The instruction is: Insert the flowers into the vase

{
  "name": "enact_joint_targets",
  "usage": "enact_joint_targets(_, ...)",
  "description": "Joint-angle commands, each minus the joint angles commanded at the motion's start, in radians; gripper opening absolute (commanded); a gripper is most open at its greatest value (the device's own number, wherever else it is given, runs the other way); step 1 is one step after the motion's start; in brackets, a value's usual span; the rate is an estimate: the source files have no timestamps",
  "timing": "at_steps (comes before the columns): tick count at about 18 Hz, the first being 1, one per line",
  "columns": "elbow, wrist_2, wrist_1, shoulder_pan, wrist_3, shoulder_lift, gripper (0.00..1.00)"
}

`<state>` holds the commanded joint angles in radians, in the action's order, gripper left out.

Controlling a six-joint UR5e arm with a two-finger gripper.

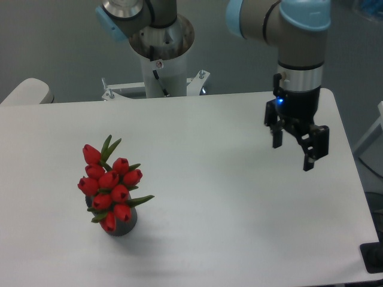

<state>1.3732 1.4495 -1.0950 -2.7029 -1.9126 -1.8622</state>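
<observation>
The flowers (109, 185), a tight bunch of red tulip buds with narrow green leaves, stand upright in the vase (124, 226) at the front left of the white table (197, 239). Only the dark grey lower part of the vase shows under the buds. My gripper (293, 154) hangs open above the right side of the table, far to the right of the bunch. Nothing is between its black fingers (309, 156).
The arm's white base column (163, 60) rises behind the table's far edge. A pale rounded object (25, 91) sits at the far left behind the table. A dark object (373, 257) shows at the front right corner.
</observation>
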Motion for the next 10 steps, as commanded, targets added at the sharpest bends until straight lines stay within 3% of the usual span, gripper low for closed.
enact_joint_targets(3, -0.049, 0.006, -0.072, 0.0, -0.014, -0.015, 1.0)
enact_joint_targets(10, -0.046, 0.014, -0.069, 0.0, -0.014, -0.015, 1.0)
